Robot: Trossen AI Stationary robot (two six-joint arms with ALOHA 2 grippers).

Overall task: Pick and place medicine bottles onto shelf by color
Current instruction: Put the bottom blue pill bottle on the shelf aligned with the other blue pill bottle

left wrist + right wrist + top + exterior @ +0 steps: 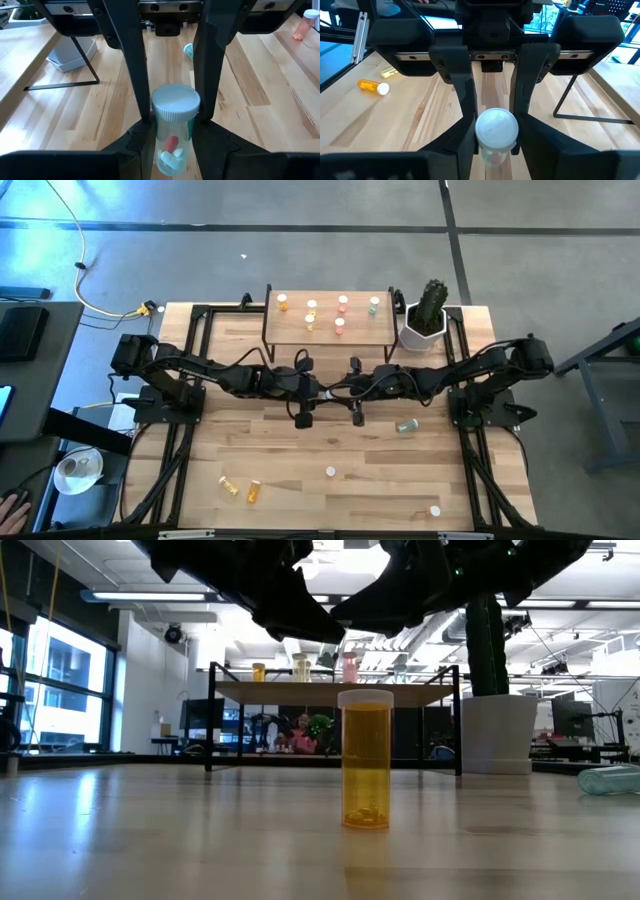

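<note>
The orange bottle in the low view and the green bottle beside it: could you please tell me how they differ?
The orange bottle stands upright on its base, while the green bottle lies on its side. The orange bottle is amber with a white cap on top, whereas the green bottle is pale green. The orange bottle sits nearer the camera and the green bottle lies farther back, towards the right arm. Both are translucent, rest on the tabletop rather than the shelf, and are in neither gripper.

A light-wood table [300, 470] carries a small wooden shelf [328, 328] on black legs at its far edge, with a white cactus pot [421, 332] just beside the shelf's right end. Six small bottles [312, 307] stand on the shelf. In front of the shelf on the tabletop, a green bottle [406, 425] lies on its side, an orange bottle [330, 471] stands upright, and two yellow-orange bottles [254, 491] lie toward the near left, a pink one [432, 510] near right.
</note>
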